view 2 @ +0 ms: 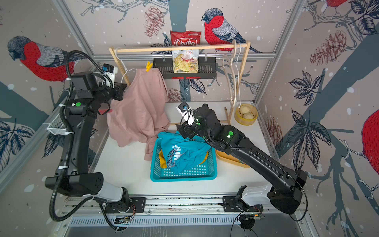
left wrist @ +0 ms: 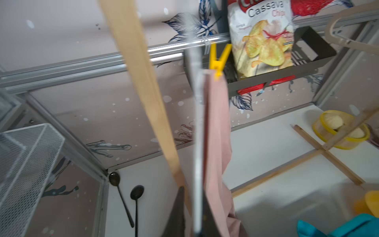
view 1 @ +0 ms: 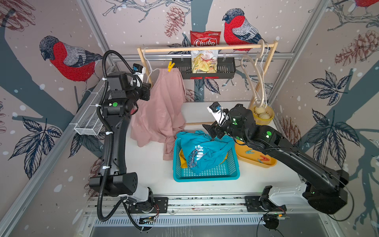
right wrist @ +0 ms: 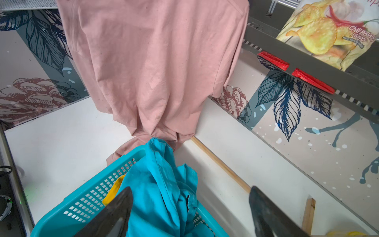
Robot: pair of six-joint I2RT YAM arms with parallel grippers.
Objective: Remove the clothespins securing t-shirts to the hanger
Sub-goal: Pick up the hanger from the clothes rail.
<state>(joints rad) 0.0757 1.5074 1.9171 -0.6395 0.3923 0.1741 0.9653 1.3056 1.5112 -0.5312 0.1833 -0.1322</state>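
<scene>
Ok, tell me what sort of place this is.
Probably a robot test booth staged as a laundry corner: a wooden rack, a pink t-shirt hanging there under a yellow clothespin, and a teal laundry basket.

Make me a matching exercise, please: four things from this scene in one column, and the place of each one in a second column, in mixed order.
Things:
1. yellow clothespin
2. teal t-shirt
3. chips bag
4. pink t-shirt

Places:
A. in the blue basket
B. hanging from the white hanger
C. clipped on the top edge of pink cloth
D. in the black basket

Pairs: 1-C, 2-A, 3-D, 4-B
</scene>
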